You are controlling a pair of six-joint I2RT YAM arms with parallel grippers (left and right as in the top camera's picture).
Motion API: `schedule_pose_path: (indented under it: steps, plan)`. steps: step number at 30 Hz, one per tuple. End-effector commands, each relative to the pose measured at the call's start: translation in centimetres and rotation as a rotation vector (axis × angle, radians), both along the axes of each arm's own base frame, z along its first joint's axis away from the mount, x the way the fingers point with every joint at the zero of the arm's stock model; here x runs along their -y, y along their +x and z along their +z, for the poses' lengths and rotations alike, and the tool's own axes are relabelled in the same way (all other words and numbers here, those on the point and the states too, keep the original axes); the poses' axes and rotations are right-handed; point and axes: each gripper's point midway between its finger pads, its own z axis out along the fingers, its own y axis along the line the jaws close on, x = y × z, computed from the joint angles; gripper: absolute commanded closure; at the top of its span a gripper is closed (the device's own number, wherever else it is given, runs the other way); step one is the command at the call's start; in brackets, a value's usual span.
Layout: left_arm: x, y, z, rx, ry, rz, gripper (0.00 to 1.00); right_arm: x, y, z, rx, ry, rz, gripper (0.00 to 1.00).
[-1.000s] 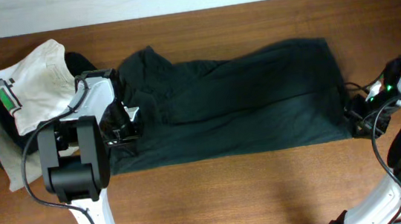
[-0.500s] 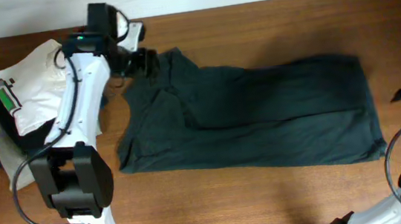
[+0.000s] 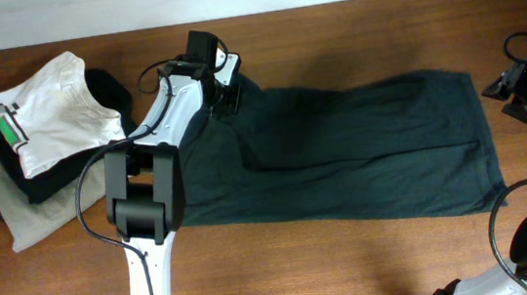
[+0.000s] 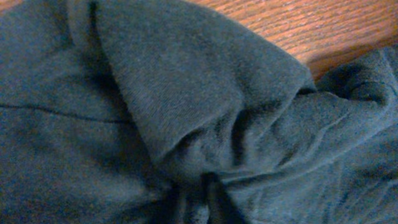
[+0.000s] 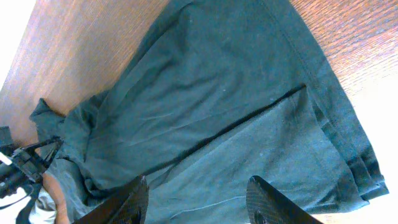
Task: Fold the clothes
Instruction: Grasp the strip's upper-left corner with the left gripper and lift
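Observation:
The very dark greenish-black T-shirt (image 3: 363, 157) lies spread flat across the wooden table, plain side up. My left gripper (image 3: 223, 91) is at its back left corner, where the cloth is bunched. In the left wrist view the shirt (image 4: 186, 93) fills the frame and the jaws (image 4: 200, 202) sit close together, pinching a fold. My right gripper (image 3: 508, 92) hovers off the shirt's right edge, apart from it. In the right wrist view its fingers (image 5: 202, 199) are part open and empty above the shirt (image 5: 205, 106).
A white folded shirt with a green label (image 3: 44, 112) lies on a dark garment and a beige folded garment (image 3: 15, 208) at the left. Bare wooden table (image 3: 354, 266) runs along the front. The table's back edge meets a white wall.
My left gripper has moved back and a little right, to the shirt's back left corner. My right gripper let go of the right edge earlier and now hovers further back, open.

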Motion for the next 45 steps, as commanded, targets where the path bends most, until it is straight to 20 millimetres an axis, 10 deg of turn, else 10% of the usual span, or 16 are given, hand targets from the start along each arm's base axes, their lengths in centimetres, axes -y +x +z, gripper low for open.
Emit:
schedule_pose_path:
  steps: [1, 7, 10, 13, 17, 20, 25, 30, 34, 40, 43, 45]
  plan:
    - [0.3, 0.3, 0.7, -0.005, 0.009, -0.008, 0.99, 0.2, 0.1, 0.6, 0.014, -0.034, 0.015, 0.45]
    - [-0.2, 1.9, 9.7, 0.065, 0.035, 0.012, 0.99, 2.4, 2.2, 1.0, 0.093, -0.136, 0.001, 0.45]
    - [-0.2, 1.9, 12.1, 0.086, 0.029, 0.013, 0.79, 3.2, 3.5, 0.3, 0.118, -0.152, -0.002, 0.45]
    - [-2.3, 2.1, 11.2, 0.087, 0.143, 0.057, 0.4, 3.0, 3.2, -0.1, 0.095, -0.137, -0.001, 0.46]
    - [-7.2, 1.5, 4.3, -0.09, 0.196, 0.127, 0.96, 2.8, 3.0, -0.5, 0.077, -0.124, 0.0, 0.45]
    - [-9.0, 0.0, -1.6, -0.254, 0.148, 0.148, 1.0, 2.8, 2.9, -0.5, 0.076, -0.123, 0.0, 0.45]
    - [-16.1, 0.6, -1.1, -0.259, 0.213, 0.301, 0.98, 2.8, 3.0, -0.5, 0.077, -0.124, 0.0, 0.46]
    - [-9.2, 2.6, 7.8, -0.101, -0.035, 0.177, 0.72, 2.9, 3.0, -0.5, 0.079, -0.125, 0.0, 0.46]
    - [-4.7, 1.8, 5.0, -0.132, -0.005, 0.095, 0.6, 2.9, 3.0, -0.5, 0.078, -0.125, 0.0, 0.45]
    - [-3.5, 1.7, 1.0, -0.172, 0.005, 0.061, 0.58, 2.8, 3.0, -0.5, 0.076, -0.123, 0.0, 0.45]
    - [-2.5, 1.4, 1.3, -0.191, -0.048, 0.044, 1.0, 2.8, 3.0, -0.5, 0.076, -0.123, 0.0, 0.45]
    - [-1.7, 1.8, 3.6, -0.162, -0.099, 0.028, 1.0, 2.8, 3.0, -0.5, 0.077, -0.124, 0.0, 0.46]
